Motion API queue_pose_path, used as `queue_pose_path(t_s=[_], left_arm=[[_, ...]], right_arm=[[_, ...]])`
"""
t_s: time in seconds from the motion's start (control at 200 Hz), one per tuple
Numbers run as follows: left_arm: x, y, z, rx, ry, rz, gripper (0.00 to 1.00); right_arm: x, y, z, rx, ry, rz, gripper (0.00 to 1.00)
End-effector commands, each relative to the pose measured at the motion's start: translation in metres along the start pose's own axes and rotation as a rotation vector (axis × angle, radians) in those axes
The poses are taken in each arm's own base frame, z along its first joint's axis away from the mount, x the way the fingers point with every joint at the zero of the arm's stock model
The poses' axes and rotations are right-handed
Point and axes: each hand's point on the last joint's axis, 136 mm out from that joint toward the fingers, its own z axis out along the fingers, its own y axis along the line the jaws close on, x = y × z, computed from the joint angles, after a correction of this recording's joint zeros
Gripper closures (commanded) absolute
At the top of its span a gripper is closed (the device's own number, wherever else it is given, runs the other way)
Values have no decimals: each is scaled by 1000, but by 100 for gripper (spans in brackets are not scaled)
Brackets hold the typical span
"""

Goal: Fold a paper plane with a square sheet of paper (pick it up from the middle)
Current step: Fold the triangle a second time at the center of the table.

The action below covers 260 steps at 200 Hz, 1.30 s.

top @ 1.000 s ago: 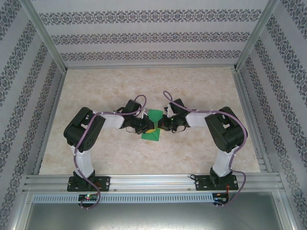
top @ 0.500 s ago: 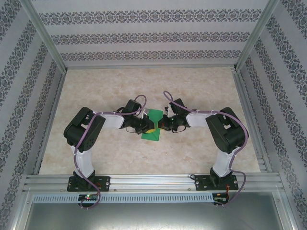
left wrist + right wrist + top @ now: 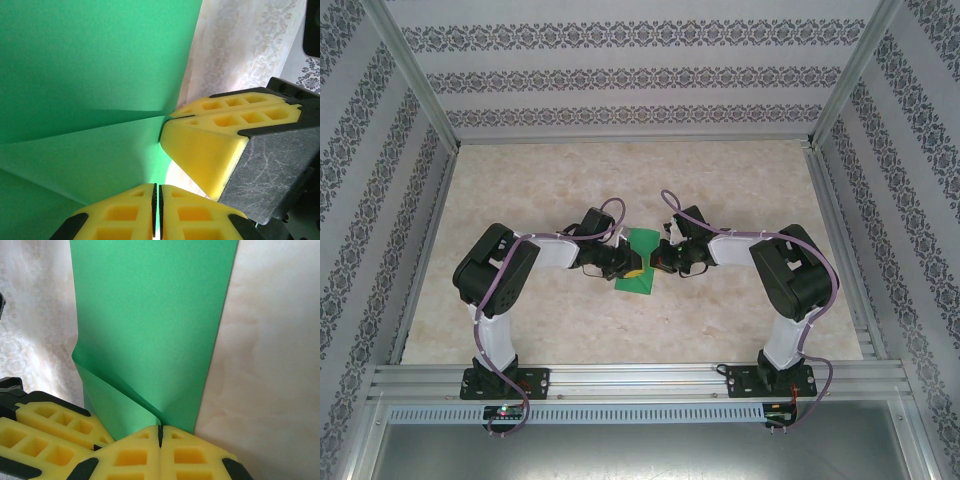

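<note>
3 top-view frames compared: right gripper maybe a hair nearer the square sheet of paper; no other change detectable.

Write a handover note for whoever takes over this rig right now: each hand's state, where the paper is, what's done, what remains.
Left hand: slightly open, at the green sheet's edge.
Right hand: shut on the sheet, close beside the left.
Sheet: mid table, creased at the pinch.
Done: sheet gripped, creases started.
To do: plane folds; no plane shape yet.
</note>
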Motion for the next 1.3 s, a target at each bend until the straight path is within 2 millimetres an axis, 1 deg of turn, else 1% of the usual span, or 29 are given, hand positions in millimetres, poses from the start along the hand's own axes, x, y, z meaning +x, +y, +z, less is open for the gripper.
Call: queue_pose_path(t_s=[0.0,0.38,0.614,0.874,1.004,1.144,1.264,1.294], left_arm=[[1,-5,7,9,16,24,86],[1,-2,8,-2,20,17,86],[2,4,10,-26,22,1,87],[5,25,8,-116,9,-50,86],[6,29,10,-125,16,-60,87],[6,34,9,-152,17,-72,87],[10,44,8,-196,17,-97,88],[10,47,8,-208,18,-104,89]], right_arm=[[0,-7,3,33,2,-3,100],[0,-11,8,41,17,0,100],[1,-13,9,48,20,3,100],[1,-16,8,58,22,4,100],[2,-17,8,61,24,4,100],[2,-15,8,59,23,1,100],[-1,-12,5,55,19,-3,100],[-2,-10,3,52,16,-4,98]])
